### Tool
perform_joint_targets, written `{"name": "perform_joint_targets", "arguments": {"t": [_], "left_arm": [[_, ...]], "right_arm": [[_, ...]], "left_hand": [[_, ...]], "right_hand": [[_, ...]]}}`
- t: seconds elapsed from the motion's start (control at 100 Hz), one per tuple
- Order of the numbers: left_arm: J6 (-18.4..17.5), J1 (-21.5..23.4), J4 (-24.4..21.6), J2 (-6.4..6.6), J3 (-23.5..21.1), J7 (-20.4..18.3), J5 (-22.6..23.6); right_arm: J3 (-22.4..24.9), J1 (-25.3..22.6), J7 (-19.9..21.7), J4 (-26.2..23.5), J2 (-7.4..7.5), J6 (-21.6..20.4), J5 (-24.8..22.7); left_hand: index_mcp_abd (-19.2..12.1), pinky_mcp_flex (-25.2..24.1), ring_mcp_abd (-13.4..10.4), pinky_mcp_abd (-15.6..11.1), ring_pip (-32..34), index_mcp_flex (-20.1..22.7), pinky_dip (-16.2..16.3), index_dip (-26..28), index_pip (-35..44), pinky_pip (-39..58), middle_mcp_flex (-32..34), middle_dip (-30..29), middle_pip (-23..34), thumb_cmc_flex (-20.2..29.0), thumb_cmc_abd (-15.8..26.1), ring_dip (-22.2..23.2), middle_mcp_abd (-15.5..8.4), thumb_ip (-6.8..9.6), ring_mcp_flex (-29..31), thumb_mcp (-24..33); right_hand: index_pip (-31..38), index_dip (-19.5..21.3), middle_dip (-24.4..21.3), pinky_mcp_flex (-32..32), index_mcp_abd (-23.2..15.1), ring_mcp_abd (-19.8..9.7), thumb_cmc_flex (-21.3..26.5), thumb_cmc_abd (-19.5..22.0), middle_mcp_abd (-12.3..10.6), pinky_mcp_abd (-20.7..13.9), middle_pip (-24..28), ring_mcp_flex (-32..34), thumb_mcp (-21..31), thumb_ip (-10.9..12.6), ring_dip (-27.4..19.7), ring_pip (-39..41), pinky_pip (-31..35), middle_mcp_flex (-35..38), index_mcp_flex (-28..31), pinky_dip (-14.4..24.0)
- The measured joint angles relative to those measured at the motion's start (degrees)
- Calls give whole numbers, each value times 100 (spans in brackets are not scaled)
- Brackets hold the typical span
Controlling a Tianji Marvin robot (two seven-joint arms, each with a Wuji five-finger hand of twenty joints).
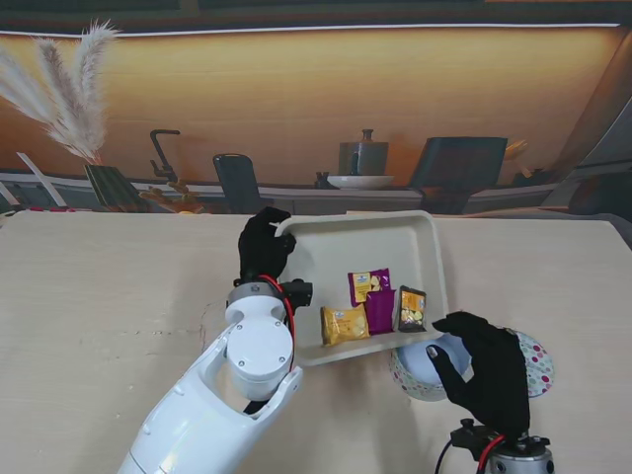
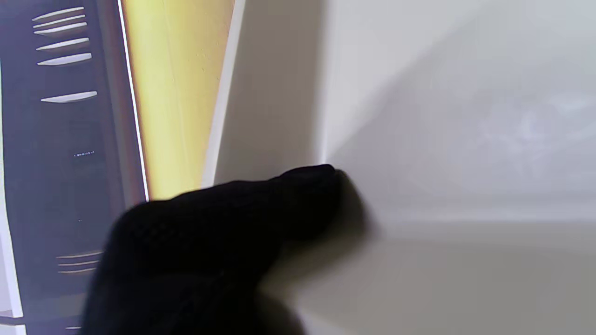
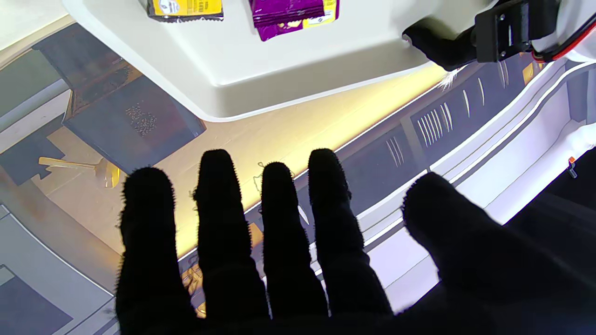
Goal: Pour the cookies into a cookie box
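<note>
My left hand (image 1: 262,247) is shut on the far left corner of a white tray (image 1: 331,252), which is lifted and tilted down toward me. Three cookie packets lie against its near wall: yellow (image 1: 344,325), purple (image 1: 373,296) and dark (image 1: 412,308). Just past the tray's near right corner sits the round dotted cookie box (image 1: 538,363). My right hand (image 1: 486,375) is over the box, fingers spread and holding nothing. In the left wrist view a black fingertip (image 2: 307,186) presses the tray wall (image 2: 442,139). The right wrist view shows the spread fingers (image 3: 279,223), the tray's inside (image 3: 279,65) and the packets (image 3: 184,8).
The pale wooden table top (image 1: 109,306) stretches wide on the left. A backdrop printed with a kitchen scene (image 1: 316,118) stands along the far edge. My left forearm (image 1: 247,365) lies close beside the tray's left side.
</note>
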Motion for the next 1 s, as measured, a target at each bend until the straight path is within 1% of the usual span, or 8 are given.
{"name": "perform_joint_targets", "arguments": {"t": [0.16, 0.35, 0.49, 0.61, 0.79, 1.0], "left_arm": [[148, -74, -6, -48, 77, 10, 63], [169, -152, 62, -108, 139, 53, 85], [171, -189, 136, -123, 160, 66, 114], [177, -207, 180, -109, 176, -37, 269], [117, -221, 202, -40, 199, -204, 426], [-29, -269, 291, 4, 241, -237, 651]], "right_arm": [[1, -3, -15, 2, -2, 0, 9], [1, -6, -15, 2, -3, -6, 13], [3, -8, -18, 2, -5, -9, 13], [3, -9, -18, 2, -6, -8, 21], [-4, -7, -1, 1, -6, -6, 35], [-14, -3, -6, 2, -6, -6, 33]], "left_hand": [[-4, 1, 0, 1, 0, 0, 0, 1, 1, 1, 2, 0, 0, -1, -1, -2, 0, 0, 2, 0], [-8, 2, 0, 1, 0, 0, 0, 3, 1, 1, 12, 0, 0, -1, -1, -2, 1, 0, 3, 0], [-10, 2, 0, 1, 0, 0, -1, 4, 1, 1, 13, 0, 0, -2, -1, -2, 3, 0, 3, 0], [-18, 3, 0, 2, 0, 1, -1, 5, 1, 1, 15, 0, 0, -4, -1, -2, 4, 0, 3, 0], [-43, 4, 0, 2, 0, 2, -1, 7, 5, 1, 20, 0, 0, -7, -1, -2, 4, 0, 9, 0], [-50, 10, 0, 3, 0, 2, -1, 12, 6, 1, 23, 0, 0, -9, -2, -2, 4, 0, 16, 0]], "right_hand": [[0, 0, 0, -2, 1, 0, 0, 0, 0, 1, 0, 0, 0, 0, 0, 0, 0, 0, 0, 0], [0, 0, 0, -3, 1, 0, 0, 0, 0, 1, 0, 0, 0, 0, 0, 0, 0, 0, 0, 0], [0, 0, 0, -4, 0, 0, 0, 0, 0, 1, 0, 0, 0, 0, 0, 0, 0, 0, 0, 0], [0, 0, 0, -7, 0, 0, 0, 0, 0, 1, 0, 0, 0, 0, 0, 0, 0, 0, 0, 0], [0, 0, 0, -7, 1, 0, 0, 0, 0, 1, 0, 0, 0, 0, 0, 0, 0, 0, 0, 0], [-1, 0, 0, -7, 1, 1, 0, 0, 0, 1, 0, 0, 0, 0, 0, 0, 0, 0, 0, 0]]}}
